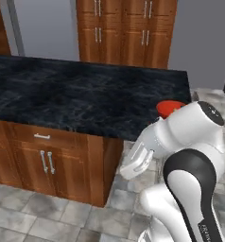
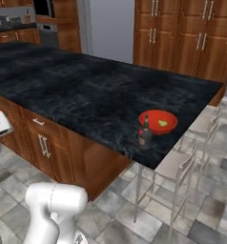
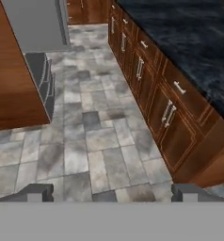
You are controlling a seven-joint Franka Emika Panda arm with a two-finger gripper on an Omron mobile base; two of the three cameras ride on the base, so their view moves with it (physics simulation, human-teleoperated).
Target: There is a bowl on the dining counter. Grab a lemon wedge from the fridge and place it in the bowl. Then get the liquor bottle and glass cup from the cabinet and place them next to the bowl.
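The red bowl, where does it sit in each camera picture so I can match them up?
Left base view: bowl at centre right, partly behind the arm, near the counter's right edge.
Right base view: lower right of centre, liquor bottle just left of it.
Hand view: not in it.
Shared landmark: the dining counter.

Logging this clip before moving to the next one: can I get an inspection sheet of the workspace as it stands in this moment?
Surface: dining counter, black marble-look top on a brown wood base.
Job's things: red bowl near the counter's corner, with the lemon wedge inside; liquor bottle upright right beside the bowl, whether touching cannot be told. Glass cup: nothing seen.
Clutter: nothing seen.
Gripper: gripper open, holding nothing, looking along the tiled floor beside the counter's cabinet fronts.
Cables: nothing seen.
Surroundings: tall wooden cabinets with doors shut behind the counter; stools at the counter's end; grey tile floor.
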